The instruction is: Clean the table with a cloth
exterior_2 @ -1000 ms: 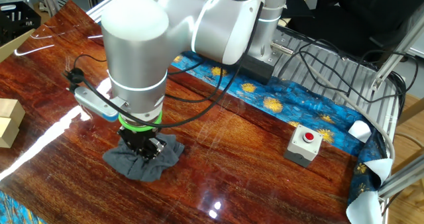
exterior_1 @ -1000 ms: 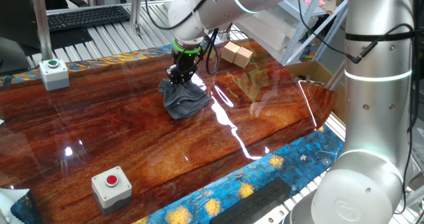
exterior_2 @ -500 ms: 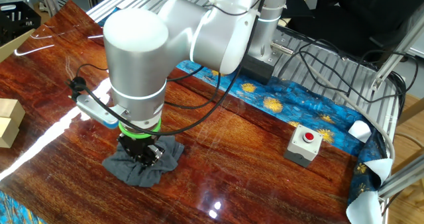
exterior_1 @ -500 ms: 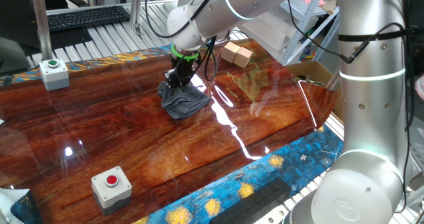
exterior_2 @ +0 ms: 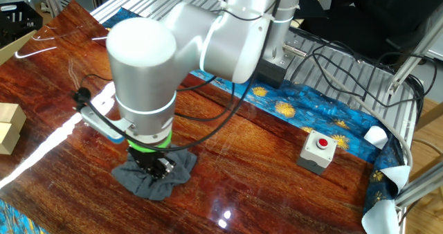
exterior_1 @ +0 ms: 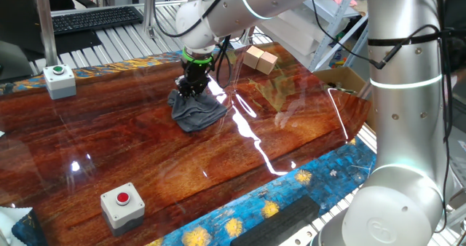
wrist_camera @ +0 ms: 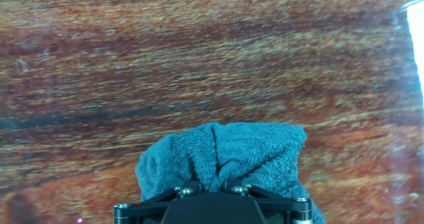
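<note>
The dark grey cloth (exterior_1: pixel 195 110) lies crumpled on the glossy reddish-brown table (exterior_1: pixel 182 166). My gripper (exterior_1: pixel 191 87) stands upright on the cloth's near-top edge, shut on a fold of it and pressing it to the wood. In the other fixed view the cloth (exterior_2: pixel 149 184) spreads out under the gripper (exterior_2: pixel 154 167). In the hand view the cloth (wrist_camera: pixel 225 154) bunches up between the closed jaws at the bottom edge, with bare table (wrist_camera: pixel 199 58) beyond it.
A grey box with a green button (exterior_1: pixel 59 80) stands at the table's far left. A grey box with a red button (exterior_1: pixel 121 204) stands near the front edge and shows in the other fixed view (exterior_2: pixel 319 151). Two wooden blocks (exterior_1: pixel 260 58) lie at the back.
My gripper has dragged the cloth a short way to the left. It has stayed shut on the cloth.
</note>
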